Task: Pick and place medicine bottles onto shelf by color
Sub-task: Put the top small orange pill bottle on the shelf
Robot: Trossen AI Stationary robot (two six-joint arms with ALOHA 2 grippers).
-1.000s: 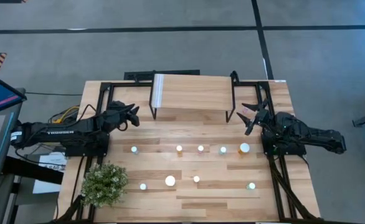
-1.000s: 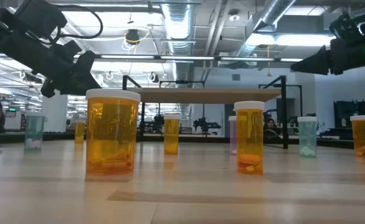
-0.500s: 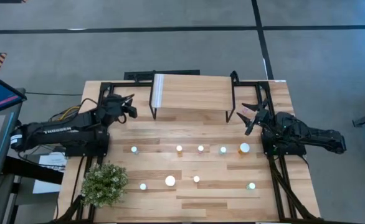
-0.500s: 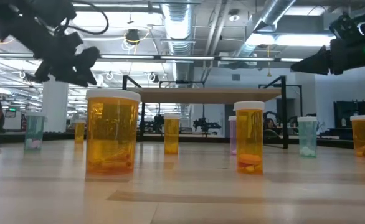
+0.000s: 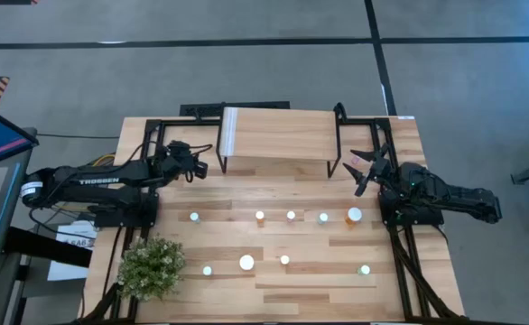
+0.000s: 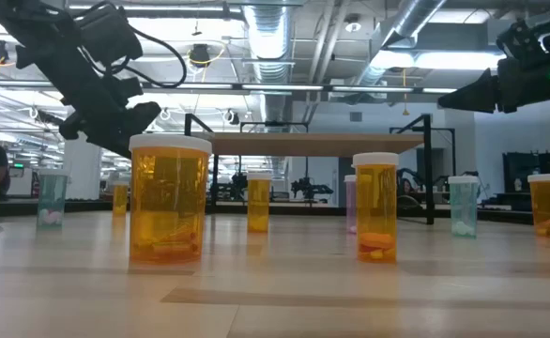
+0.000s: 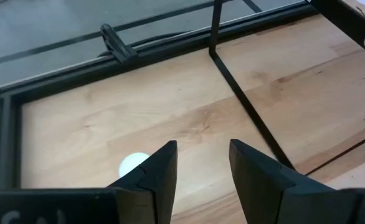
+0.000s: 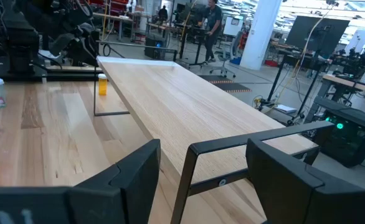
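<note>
Small white-capped medicine bottles stand upright on the tabletop in two loose rows, among them an orange one, a large orange one, a pale green one and a pink one. The shelf stands at the far middle on thin black legs. My left gripper hovers open beside the shelf's left leg. A white cap shows just beyond one of its fingers. My right gripper waits open in the air at the shelf's right end, looking along the shelf top.
A potted green plant sits at the near left corner. Black frame rails run along the table's left, right and far sides. One orange bottle stands by the shelf's left legs. Open wood lies between the shelf and the bottle rows.
My left arm swung up and toward the far edge, then came back down and a little toward the shelf's left leg. The right arm and all the bottles stayed where they were.
</note>
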